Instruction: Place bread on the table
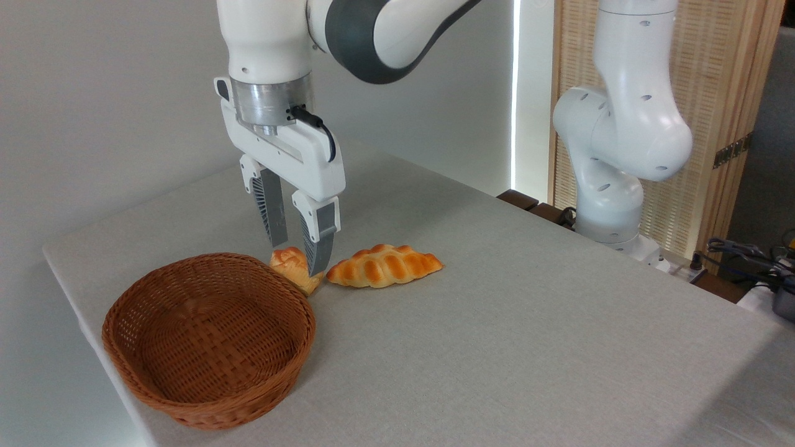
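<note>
Camera view: bread (292, 266) is seen on the worktop (497, 323), below the open hand (298, 251), beside the basket (211, 338).

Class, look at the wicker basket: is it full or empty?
Empty. The wicker basket shows only its bare woven floor; the small bun and braided loaf lie outside it on the table.
</note>
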